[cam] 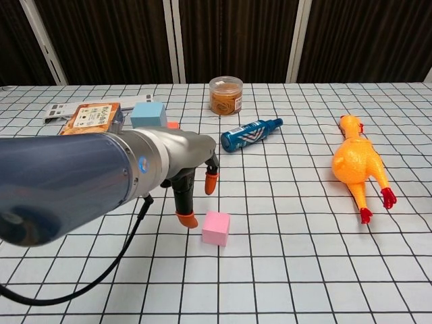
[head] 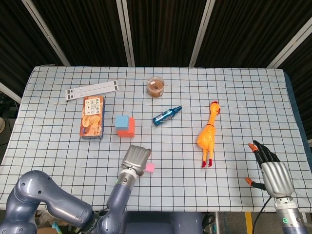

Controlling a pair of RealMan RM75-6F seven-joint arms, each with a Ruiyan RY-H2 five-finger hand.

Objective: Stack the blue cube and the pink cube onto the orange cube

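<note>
The blue cube (head: pixel 121 121) sits on the orange cube (head: pixel 127 129) left of the table's middle; in the chest view only the blue cube (cam: pixel 148 114) tops my arm, which hides most of the orange one. The pink cube (head: pixel 150 167) lies alone near the front, and shows as the pink cube (cam: pixel 216 227) in the chest view. My left hand (head: pixel 136 158) hangs open just left of it, fingertips (cam: pixel 186 219) pointing down beside the cube without touching. My right hand (head: pixel 274 175) rests open at the front right, holding nothing.
A cracker box (head: pixel 92 117) lies left of the stack. A blue bottle (head: pixel 166 115), a round jar (head: pixel 156 87), a rubber chicken (head: pixel 208 134) and a white strip (head: pixel 92 90) are spread over the checked table (head: pixel 243 102).
</note>
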